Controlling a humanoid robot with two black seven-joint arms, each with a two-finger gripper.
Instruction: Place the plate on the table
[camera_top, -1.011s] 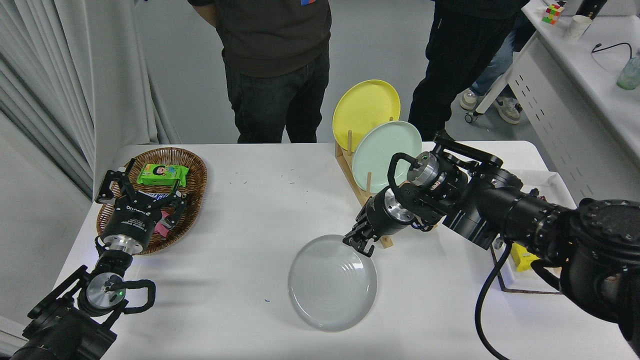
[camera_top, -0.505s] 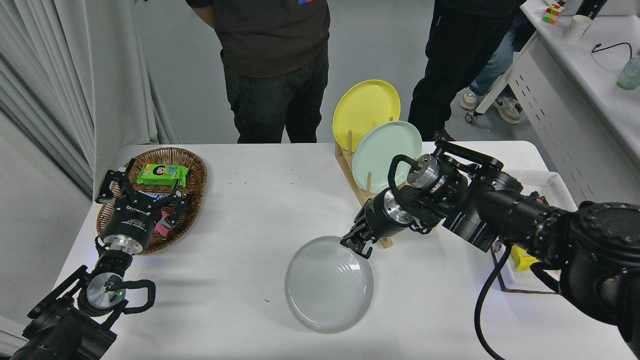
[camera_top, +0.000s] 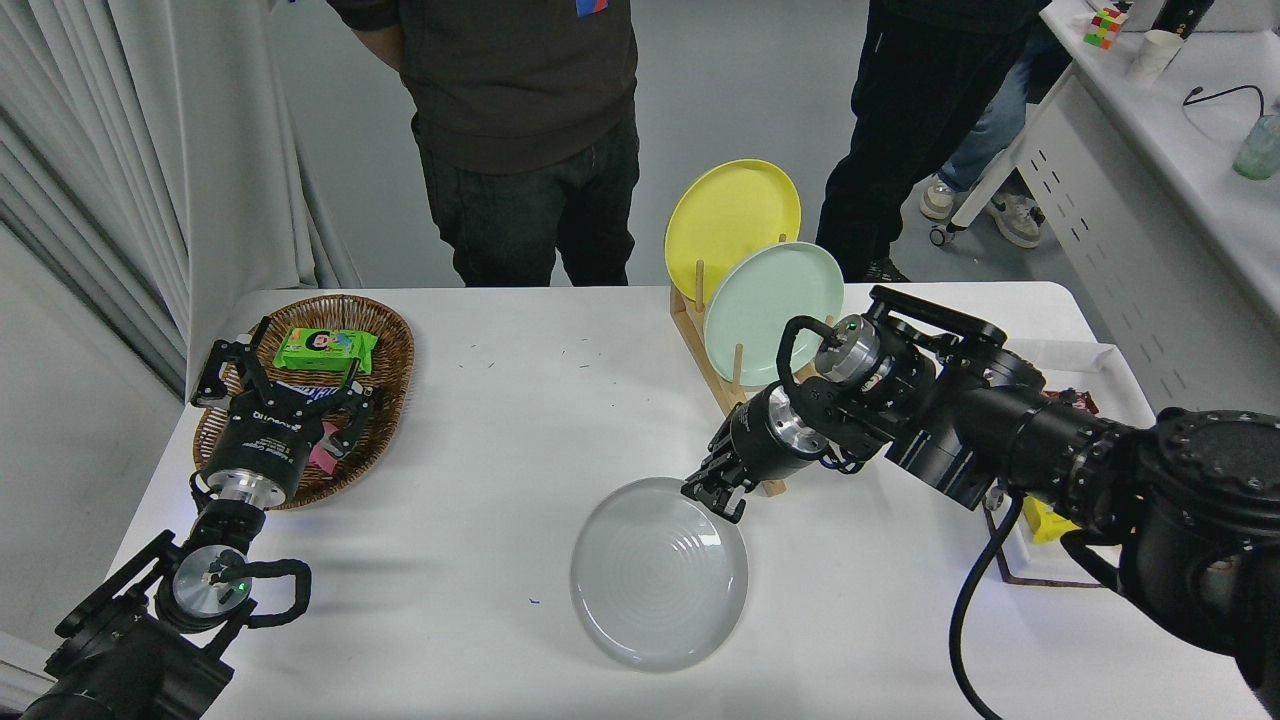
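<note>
We find the round, plain pale grey plate (camera_top: 659, 572) lying low over the large white rectangular table (camera_top: 480, 480), near its front centre, with its upper right rim directly under the black right gripper (camera_top: 714, 495), which reaches in from the right at the end of the black right arm (camera_top: 960, 420). Against the frame half a second back, we note the plate sits slightly lower in the view and looks flatter, its shadow narrower, while the gripper has barely shifted; the person in the dark top at the far side has moved a little to the left. The gripper's fingers are drawn close together at the plate's rim, pinching its edge. We cannot tell whether the plate's far edge fully rests on the tabletop. Behind the wrist, the wooden dish rack (camera_top: 712, 350) holds the yellow plate (camera_top: 730, 225) and the mint green plate (camera_top: 770, 305) upright. The black left gripper (camera_top: 285, 375) is parked at the lower left, its fingers spread over the oval wicker basket (camera_top: 385, 345).
</note>
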